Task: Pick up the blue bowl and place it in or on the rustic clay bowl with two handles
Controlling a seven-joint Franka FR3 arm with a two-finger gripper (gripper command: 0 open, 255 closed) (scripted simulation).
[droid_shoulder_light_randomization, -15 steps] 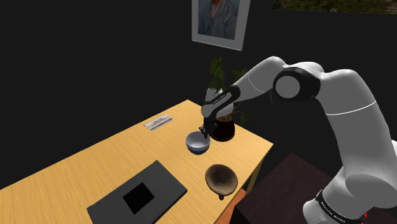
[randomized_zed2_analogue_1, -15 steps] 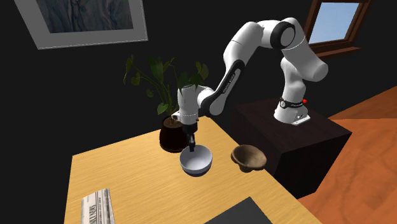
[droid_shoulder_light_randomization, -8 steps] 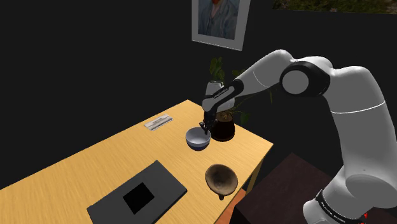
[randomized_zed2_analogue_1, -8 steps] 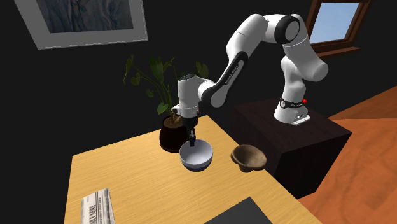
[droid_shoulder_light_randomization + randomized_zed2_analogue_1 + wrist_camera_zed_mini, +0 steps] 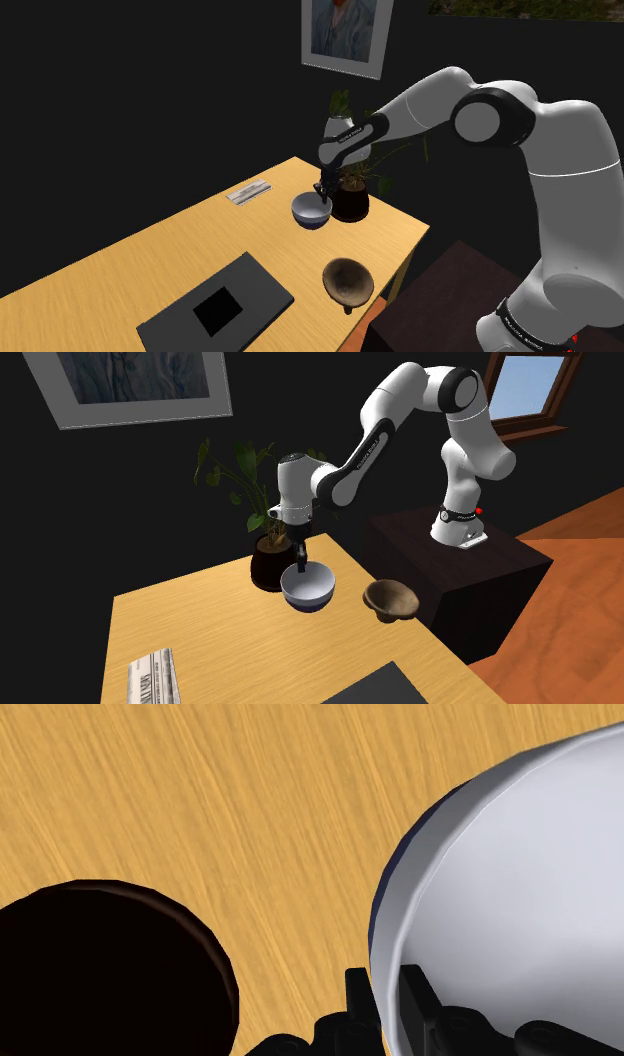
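Grasp done: the gripper [image 5: 385,986] pinches the rim of the blue bowl [image 5: 307,588], which seems lifted just off the table [image 5: 150,260] beside the plant pot [image 5: 351,204]; carrying it to the clay bowl [image 5: 349,280], nearer in the shoulder view, remains.

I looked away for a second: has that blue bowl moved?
Yes. The blue bowl, its rim clasped by the gripper, has risen against the dark plant pot beside it, in the shoulder view.
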